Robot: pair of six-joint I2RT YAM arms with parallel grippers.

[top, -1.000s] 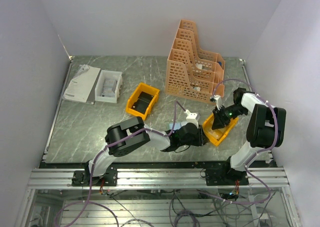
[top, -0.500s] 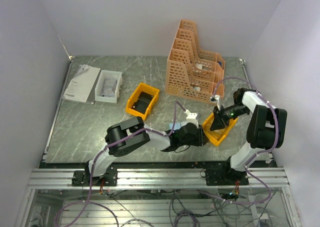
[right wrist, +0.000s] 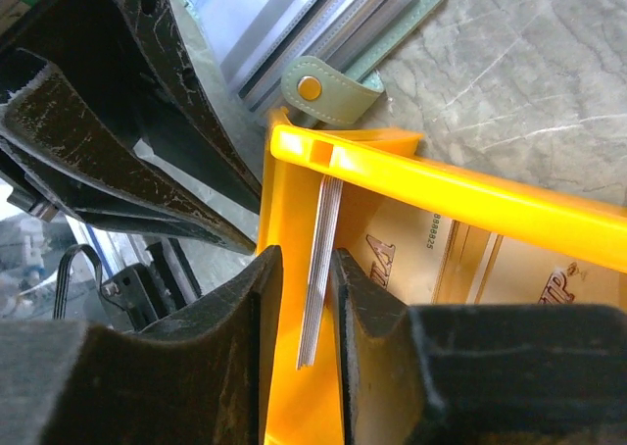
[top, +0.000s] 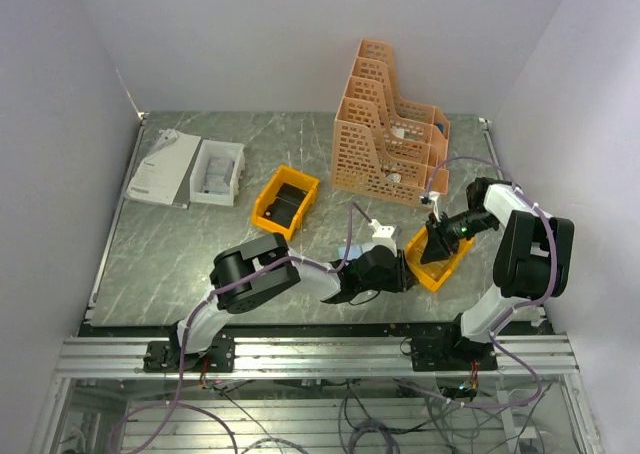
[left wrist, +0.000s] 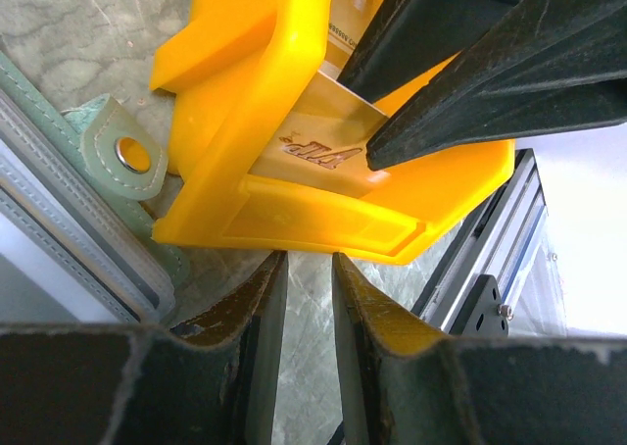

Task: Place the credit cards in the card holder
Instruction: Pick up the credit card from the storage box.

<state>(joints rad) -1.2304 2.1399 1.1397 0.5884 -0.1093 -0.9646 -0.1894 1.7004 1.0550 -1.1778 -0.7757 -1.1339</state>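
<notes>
**Cards in bin, holder alongside**

Found credit cards (right wrist: 318,269) standing on edge in yellow bin (right wrist: 441,185), between narrowly parted jaws of right gripper (right wrist: 306,259); cannot tell whether clamped. Noted left gripper (left wrist: 306,264) just outside bin, jaws slightly apart, empty. Spotted card holder (right wrist: 323,33) lying open on table (top: 200,254), just beside bin.

We see the left arm (top: 255,266) and right arm (top: 522,244), white shells over black joints, trailing purple cables (top: 458,160), their black wedge-shaped fingers (left wrist: 235,320) scuffed pale along the edges.
</notes>
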